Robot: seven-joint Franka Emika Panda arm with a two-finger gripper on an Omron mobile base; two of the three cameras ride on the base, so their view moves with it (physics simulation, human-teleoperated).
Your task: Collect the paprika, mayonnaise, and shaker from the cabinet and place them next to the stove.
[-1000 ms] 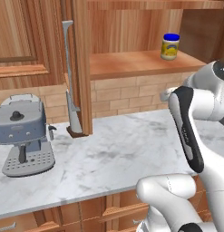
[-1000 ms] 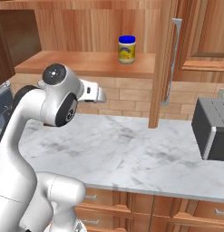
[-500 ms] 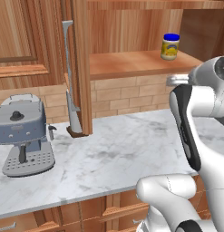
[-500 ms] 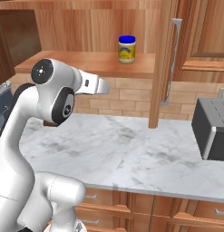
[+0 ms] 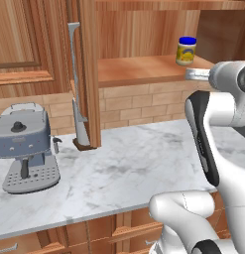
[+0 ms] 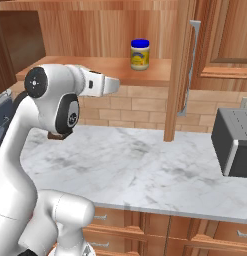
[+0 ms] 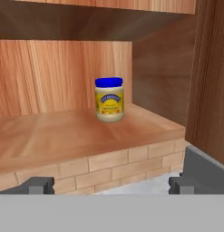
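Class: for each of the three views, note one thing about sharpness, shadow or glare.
Left base view: even light, marble counter glare-free. Right base view: cabinet interior dark at left. Hand view: mayonnaise label soft, lettering unreadable; underside of the shelf above shadowed.

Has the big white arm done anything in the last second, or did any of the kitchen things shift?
The arm's upper joint has swung up and toward the open cabinet, carrying the tool closer to the shelf; its fingers stay wide apart, holding nothing. Nothing was picked up or let go. The mayonnaise still stands upright on the shelf, and the espresso machine and toaster oven sit where they were on the marble counter.
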